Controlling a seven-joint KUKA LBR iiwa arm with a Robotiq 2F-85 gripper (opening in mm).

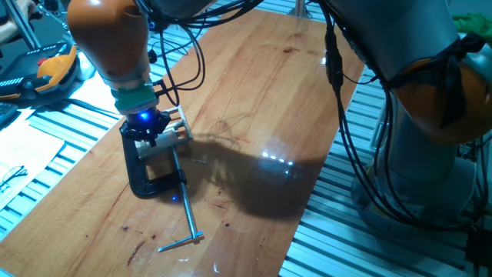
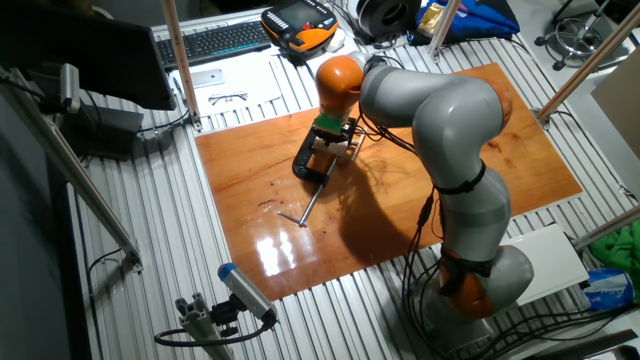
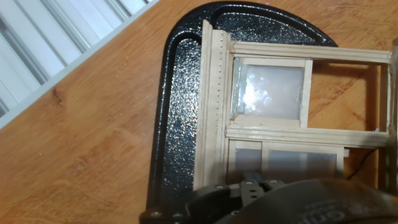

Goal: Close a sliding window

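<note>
Item: small sliding window [image 3: 292,118] of light beige wood, rectangular frame with two pale panes, lying held in a black cast C-clamp [image 3: 177,112] with long metal screw, near one edge of the orange-brown wooden tabletop [image 1: 254,85].

Gripper [image 1: 148,127]: hanging directly over the window; the fingers are pressed together with nothing between them.

Handling, as judged: pushing along the rails only, keeping pressure level, avoiding twisting the thin frame in the clamp.
</note>
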